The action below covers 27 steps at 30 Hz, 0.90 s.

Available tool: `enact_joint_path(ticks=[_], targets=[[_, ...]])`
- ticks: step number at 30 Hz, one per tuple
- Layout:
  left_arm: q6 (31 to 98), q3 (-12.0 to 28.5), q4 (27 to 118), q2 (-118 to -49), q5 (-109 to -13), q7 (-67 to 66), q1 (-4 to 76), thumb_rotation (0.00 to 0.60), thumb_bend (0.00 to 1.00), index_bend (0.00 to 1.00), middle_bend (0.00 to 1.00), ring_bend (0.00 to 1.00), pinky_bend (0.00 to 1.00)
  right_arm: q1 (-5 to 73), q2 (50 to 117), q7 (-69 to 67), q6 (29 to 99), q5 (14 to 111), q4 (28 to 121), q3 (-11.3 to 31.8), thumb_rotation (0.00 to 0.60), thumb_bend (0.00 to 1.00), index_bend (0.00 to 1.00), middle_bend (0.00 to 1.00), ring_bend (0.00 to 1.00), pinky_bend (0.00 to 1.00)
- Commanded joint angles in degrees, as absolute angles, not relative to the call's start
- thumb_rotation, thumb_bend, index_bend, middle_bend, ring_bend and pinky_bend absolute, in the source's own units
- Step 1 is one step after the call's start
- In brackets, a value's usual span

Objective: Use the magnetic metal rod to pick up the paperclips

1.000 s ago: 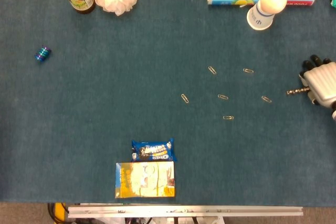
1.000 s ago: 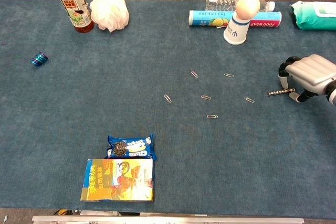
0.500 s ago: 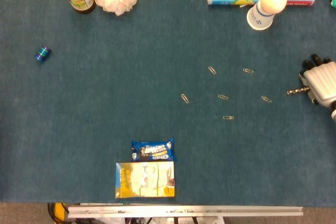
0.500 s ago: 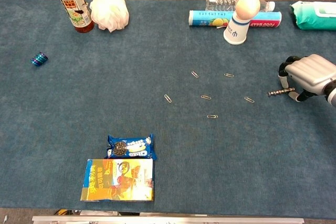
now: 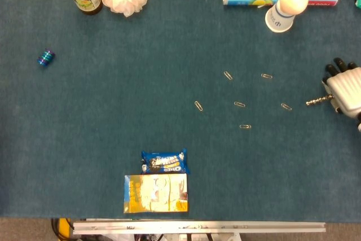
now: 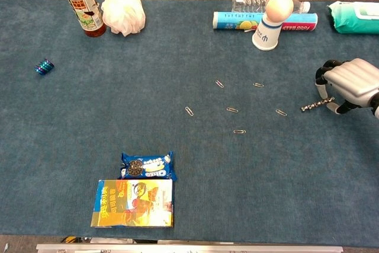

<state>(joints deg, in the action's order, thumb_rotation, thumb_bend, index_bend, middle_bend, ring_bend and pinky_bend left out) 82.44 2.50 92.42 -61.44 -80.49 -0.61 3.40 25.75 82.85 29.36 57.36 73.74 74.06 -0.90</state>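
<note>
Several paperclips lie scattered on the blue cloth right of centre, such as one paperclip [image 5: 198, 105] [image 6: 189, 111] furthest left and another paperclip [image 5: 286, 106] [image 6: 280, 112] furthest right. My right hand [image 5: 345, 88] [image 6: 352, 84] is at the right edge and holds the thin metal rod [image 5: 316, 101] [image 6: 312, 106], which points left toward the nearest clip, a short gap away. No paperclip hangs on the rod. My left hand is out of both views.
At the back stand a dark bottle [image 6: 82, 5], a white puff [image 6: 123, 13], a blue tube [image 6: 243, 21], a water bottle [image 6: 251, 1], a cup with an egg [image 6: 272, 22] and a green pack [image 6: 355, 17]. A small blue item [image 6: 43, 66] lies left; a cookie pack [image 6: 147, 166] and a yellow box [image 6: 133, 202] sit near the front.
The right hand has shifted slightly and the rod now tilts a little, its tip lower and a touch further left. The paperclips have not moved.
</note>
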Motion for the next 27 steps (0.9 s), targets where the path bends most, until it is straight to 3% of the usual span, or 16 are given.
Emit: enact_joint_path(ticks=[1, 14, 27], targets=[[82.4, 2.5, 92.4, -61.4, -80.4, -0.6, 3.4, 0.6, 0.12, 0.4, 0.47, 0.39, 0.57, 25.1, 81.2, 30.0, 59.3, 74.9, 76.7, -1.1, 0.6, 0.3, 0.57, 0.28, 0.14, 0.31], [83.2, 2.6, 92.5, -61.0, -80.7, 0.4, 3.0, 0.6, 0.12, 0.4, 0.47, 0.39, 0.57, 25.3, 77.0, 34.5, 62.8, 77.5, 86.7, -0.3, 0.6, 0.3, 0.57, 0.28, 0.14, 0.31], [84.2, 3.1, 92.7, -60.3, -79.8, 0.8, 2.2, 0.6, 0.12, 0.4, 0.47, 0.39, 0.57, 26.9, 79.1, 38.2, 60.7, 77.1, 88.7, -0.3, 0.6, 0.3, 0.58, 0.28, 0.14, 0.31]])
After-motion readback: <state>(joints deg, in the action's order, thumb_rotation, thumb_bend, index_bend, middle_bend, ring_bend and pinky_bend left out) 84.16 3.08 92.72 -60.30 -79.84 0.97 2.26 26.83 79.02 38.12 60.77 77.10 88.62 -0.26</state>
